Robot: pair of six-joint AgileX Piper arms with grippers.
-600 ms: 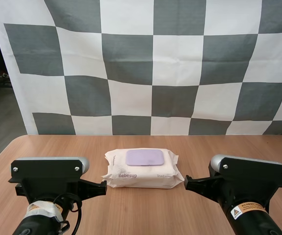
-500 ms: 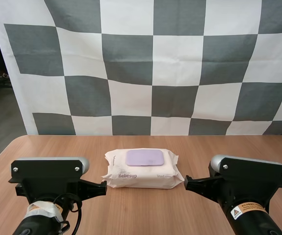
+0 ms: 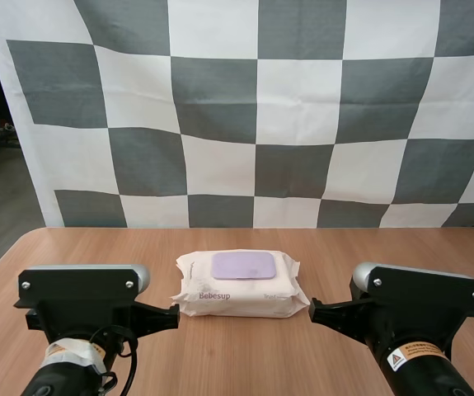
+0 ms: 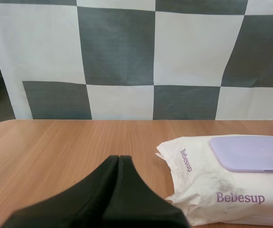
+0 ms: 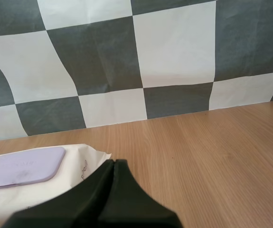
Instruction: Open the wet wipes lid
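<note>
High view: wet wipes pack (image 3: 239,285) lies flat at the middle of the surface (image 3: 96,247), between both arms, so either can reach it.
Lid: purple lid (image 3: 243,265) faces up, closed flat, unobstructed.
Left side: left jaws pressed together, empty, just beside the pack's left end.
Right side: right jaws pressed together, empty, just beside its right end.
Assessment: approach not yet begun.

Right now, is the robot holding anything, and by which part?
Nothing. The left gripper and right gripper are both shut and empty, either side of the wet wipes pack.
</note>
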